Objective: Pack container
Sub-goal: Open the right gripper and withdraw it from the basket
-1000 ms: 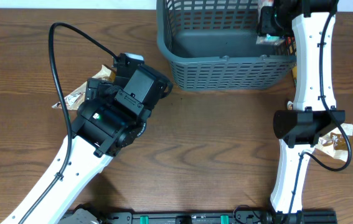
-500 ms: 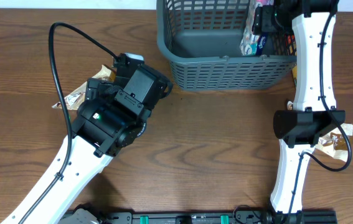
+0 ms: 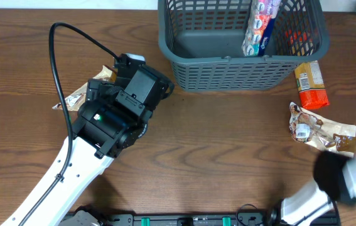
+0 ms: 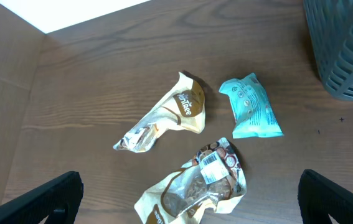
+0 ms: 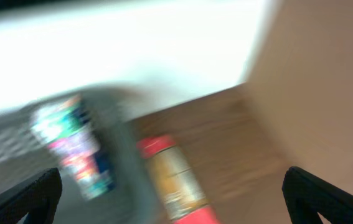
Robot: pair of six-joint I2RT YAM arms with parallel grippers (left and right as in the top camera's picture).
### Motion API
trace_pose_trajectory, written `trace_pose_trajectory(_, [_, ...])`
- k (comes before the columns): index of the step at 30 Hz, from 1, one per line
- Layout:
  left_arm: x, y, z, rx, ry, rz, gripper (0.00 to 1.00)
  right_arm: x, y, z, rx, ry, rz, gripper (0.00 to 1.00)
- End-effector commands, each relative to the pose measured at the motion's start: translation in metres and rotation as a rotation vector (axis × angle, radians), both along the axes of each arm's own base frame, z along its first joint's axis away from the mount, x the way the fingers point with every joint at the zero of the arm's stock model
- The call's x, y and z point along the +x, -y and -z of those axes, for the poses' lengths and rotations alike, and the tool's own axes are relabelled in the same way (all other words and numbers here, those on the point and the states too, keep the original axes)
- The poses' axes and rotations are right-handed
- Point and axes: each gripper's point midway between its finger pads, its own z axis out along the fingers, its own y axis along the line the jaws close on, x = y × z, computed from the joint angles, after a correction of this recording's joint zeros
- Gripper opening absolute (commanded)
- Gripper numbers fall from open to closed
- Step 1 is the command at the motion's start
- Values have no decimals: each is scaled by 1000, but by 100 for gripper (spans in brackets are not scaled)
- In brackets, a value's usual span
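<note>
Left gripper (image 4: 192,199), jaws spread wide and empty, hangs over 3 loose snacks: a cream packet (image 4: 170,115), a teal packet (image 4: 251,109) and a barcoded brown packet (image 4: 208,169). Right gripper (image 5: 176,199), in a badly blurred view, likewise shows its fingers far apart with nothing between them. The container (image 3: 228,60) sits at the far edge of the table (image 3: 228,144), holding 1 multicoloured packet (image 3: 259,25) propped toward its right side; a red patch (image 3: 297,41) beside it cannot be identified. Outside, an orange-red packet (image 3: 309,85) lies just beside the container's right front corner, with a crumpled brown packet (image 3: 322,129) nearer the robot. Judged progress: 1 item packed, at least 5 left.
</note>
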Motion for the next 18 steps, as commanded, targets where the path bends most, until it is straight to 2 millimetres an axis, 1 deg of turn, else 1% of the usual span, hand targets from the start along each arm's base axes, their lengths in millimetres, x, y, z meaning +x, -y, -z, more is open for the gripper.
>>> trace_pose_trajectory(1, [1, -2, -5, 7, 15, -8, 98, -24, 8, 10, -147, -135, -152, 99])
trace_pose_trajectory(3, [1, -2, -5, 7, 15, -8, 99, -32, 0, 25, -186, -210, -322, 99])
trace_pose_trajectory(5, [2, -2, -5, 7, 15, -8, 99, -34, 0, 33, -145, -204, -406, 99])
trace_pose_trajectory(6, [1, -2, -5, 7, 15, -8, 99, -34, 4, 37, -129, -211, -411, 99])
trace_pose_trajectory(7, [1, -2, -5, 7, 14, -8, 99, -33, 14, 44, -112, -230, -389, 99])
trace_pose_trajectory(9, [1, -2, -5, 7, 14, -8, 99, -32, 36, 62, -97, -298, -346, 99])
trace_pose_trajectory(11, [1, -2, -5, 7, 15, -8, 99, -26, 52, 83, -77, -358, -341, 99])
trace_pose_trajectory(13, [1, -2, -5, 7, 15, -8, 99, -17, 60, 105, -44, -405, -382, 98])
trace_pose_trajectory(16, [1, -2, -5, 7, 15, -8, 99, -11, 72, 136, -6, -477, -420, 95])
trace_pose_trajectory(18, [1, -2, -5, 8, 14, -7, 99, -7, 80, 154, 31, -508, -421, 97])
